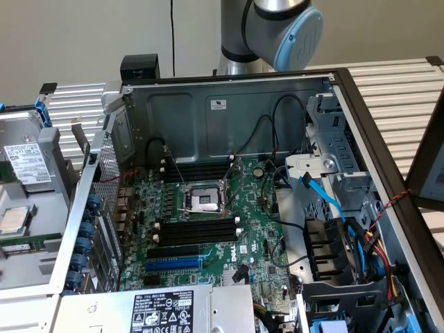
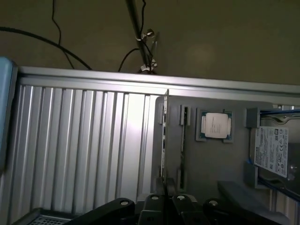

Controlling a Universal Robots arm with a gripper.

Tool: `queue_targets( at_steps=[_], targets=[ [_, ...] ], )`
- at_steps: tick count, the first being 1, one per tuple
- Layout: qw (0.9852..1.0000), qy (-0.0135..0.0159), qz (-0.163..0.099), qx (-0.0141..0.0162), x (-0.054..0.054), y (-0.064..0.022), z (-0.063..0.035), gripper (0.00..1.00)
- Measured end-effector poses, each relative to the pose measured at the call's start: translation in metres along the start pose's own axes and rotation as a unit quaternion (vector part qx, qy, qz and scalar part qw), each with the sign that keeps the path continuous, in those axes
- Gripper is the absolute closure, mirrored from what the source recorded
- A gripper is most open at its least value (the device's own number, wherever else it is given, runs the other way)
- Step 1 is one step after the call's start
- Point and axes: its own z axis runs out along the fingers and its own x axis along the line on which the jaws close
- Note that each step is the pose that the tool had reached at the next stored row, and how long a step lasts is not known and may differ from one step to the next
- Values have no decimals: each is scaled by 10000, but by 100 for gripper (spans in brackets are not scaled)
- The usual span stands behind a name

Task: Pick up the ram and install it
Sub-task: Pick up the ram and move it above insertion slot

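Note:
The ram point(image 2: 164, 140) shows edge-on in the wrist view as a long thin strip with a bright edge. It runs straight out from between the dark fingertips of my gripper point(image 2: 165, 204), which is shut on its near end. The stick lies over the edge of a grey parts tray point(image 2: 215, 164), beside a narrow holder slot point(image 2: 183, 140) with another ram stick in it. In the exterior view the open computer case point(image 1: 229, 104) holds the motherboard point(image 1: 257, 236), with empty black memory slots point(image 1: 198, 230) on both sides of the processor socket point(image 1: 202, 201).
In the tray lie a loose processor point(image 2: 216, 125) and a labelled hard drive point(image 2: 272, 150). Ribbed metal table point(image 2: 84, 150) lies beside the tray. A blue slot point(image 1: 173, 264), cables point(image 1: 326, 201) and a drive cage point(image 1: 333, 139) crowd the case. The arm's joint point(image 1: 277, 28) rises behind it.

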Motion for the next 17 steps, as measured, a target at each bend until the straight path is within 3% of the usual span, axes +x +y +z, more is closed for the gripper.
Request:
queue_targets(
  at_steps=[9,14,17],
  targets=[
    [10000,-1,0,-4,54,-74,-399,87],
    [10000,0,0,-4,54,-78,-401,87],
    [10000,0,0,-4,58,-123,-403,87]
  ],
)
